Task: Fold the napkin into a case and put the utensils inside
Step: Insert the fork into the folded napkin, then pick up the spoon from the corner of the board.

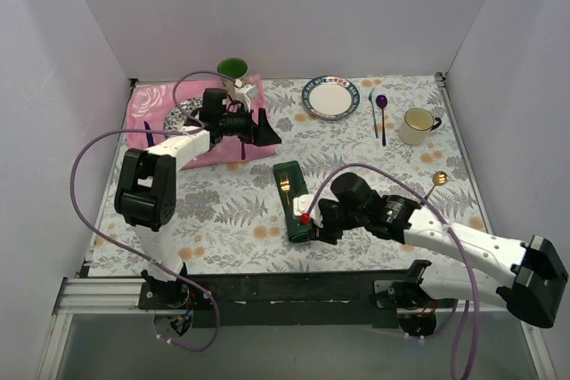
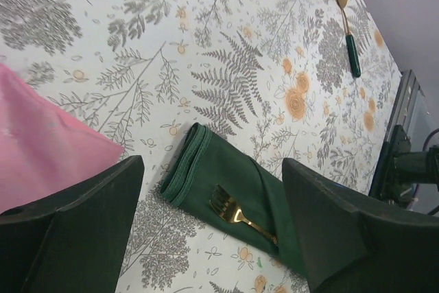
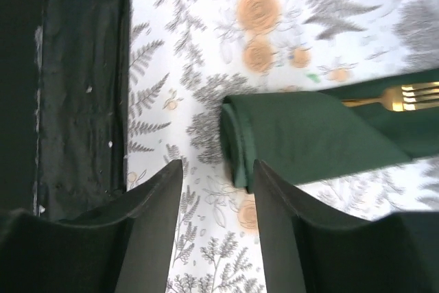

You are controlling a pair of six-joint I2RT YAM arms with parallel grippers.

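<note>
One napkin (image 1: pixel 296 206) case, one fork (image 2: pixel 236 214) in it, one spoon (image 1: pixel 438 182) out.
You have the dark green napkin folded near the table's middle, with the fork tucked inside and its gold head showing. The spoon lies well apart to the right on the floral cloth. Your left gripper (image 2: pixel 212 166) has its fingers spread wide on nothing. Your right gripper (image 3: pixel 218 166) has its fingers apart, with the napkin's end just beyond them and nothing pinched.
</note>
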